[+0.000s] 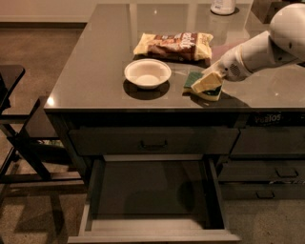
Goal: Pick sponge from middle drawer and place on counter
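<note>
The sponge [193,79], dark green over yellow foam, lies on the counter [95,76] to the right of the white bowl. My gripper [206,85] comes in from the right on the white arm and sits over the sponge, shut on it, with the sponge's underside touching the counter. The middle drawer [95,190] is pulled wide open below the counter's front edge. Its dark floor shows nothing inside.
A white bowl [147,73] and a bag of snacks [174,45] lie on the counter left of and behind the sponge. A white container [223,5] stands at the back. A shut drawer with a black bar handle [153,143] sits above the open one. Narrower drawers [267,171] are at the right. A dark chair [19,138] stands at the left.
</note>
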Tool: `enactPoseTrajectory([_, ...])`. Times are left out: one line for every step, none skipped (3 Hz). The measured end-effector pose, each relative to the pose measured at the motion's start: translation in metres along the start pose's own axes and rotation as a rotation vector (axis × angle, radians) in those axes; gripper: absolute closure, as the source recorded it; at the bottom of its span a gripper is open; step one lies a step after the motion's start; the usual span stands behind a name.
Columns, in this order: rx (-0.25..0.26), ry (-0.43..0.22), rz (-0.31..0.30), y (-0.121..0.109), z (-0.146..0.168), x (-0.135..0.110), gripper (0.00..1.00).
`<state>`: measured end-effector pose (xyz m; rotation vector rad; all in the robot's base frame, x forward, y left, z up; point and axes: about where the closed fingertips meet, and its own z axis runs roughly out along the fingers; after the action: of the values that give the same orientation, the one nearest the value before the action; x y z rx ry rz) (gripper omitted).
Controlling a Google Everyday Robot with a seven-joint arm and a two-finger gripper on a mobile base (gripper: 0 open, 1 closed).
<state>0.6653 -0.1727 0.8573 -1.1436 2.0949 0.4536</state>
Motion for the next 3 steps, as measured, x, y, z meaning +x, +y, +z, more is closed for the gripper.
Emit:
enactPoseTrajectory([-0.001,0.001,0.002,-0.0006,0.0011,0.0009,0.84])
enactPoseTrajectory([-0.001,0.001,0.002,-0.0006,0.0012,0.0009,0.60])
enactPoseTrajectory([-0.001,0.001,0.002,-0.0006,0.0012,0.0009,0.37])
